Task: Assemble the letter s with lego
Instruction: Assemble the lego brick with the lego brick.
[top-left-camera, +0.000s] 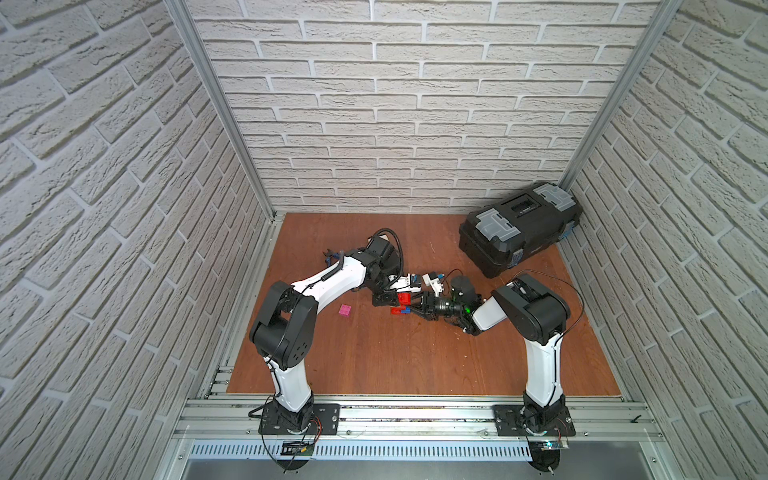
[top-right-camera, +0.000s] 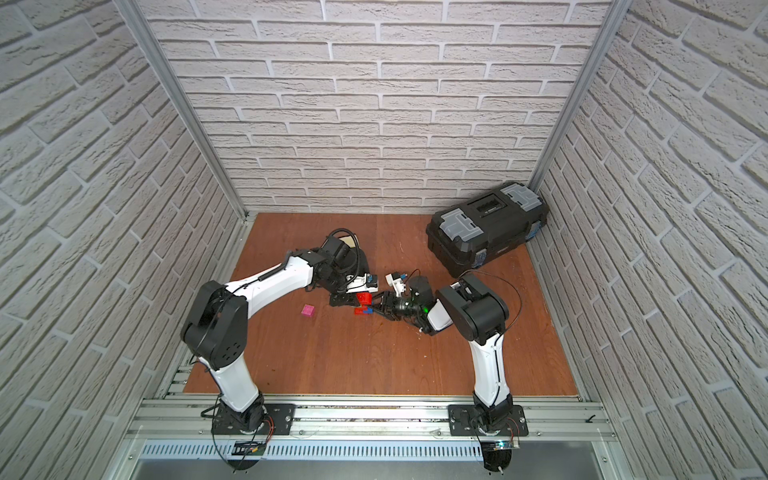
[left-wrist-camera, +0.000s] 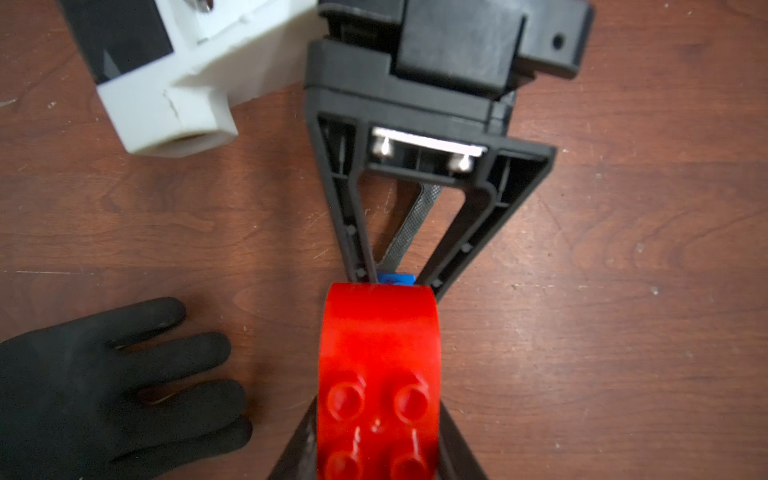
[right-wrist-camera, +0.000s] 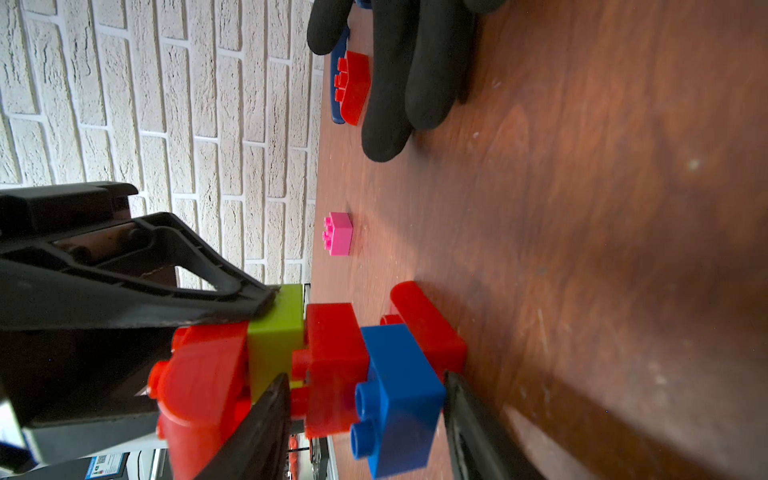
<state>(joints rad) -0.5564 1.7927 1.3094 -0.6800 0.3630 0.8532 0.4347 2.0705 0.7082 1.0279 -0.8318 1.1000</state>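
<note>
I see my left gripper (top-left-camera: 385, 300) clamped on the top red studded plastic brick (left-wrist-camera: 378, 353); my right gripper (right-wrist-camera: 365, 376) opens around the blue studded plastic brick (right-wrist-camera: 399, 399) below; pink studded plastic brick (top-left-camera: 345, 310) lies left.

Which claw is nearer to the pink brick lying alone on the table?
Left. The left claw, shut on a red brick, is on the side of the brick stack toward the pink brick; the right claw is open at the stack's far side.

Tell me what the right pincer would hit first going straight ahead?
The right pincer would likely hit the blue plastic brick between its jaws, part of the multicoloured plastic brick stack the left pincer grips at the top.
</note>
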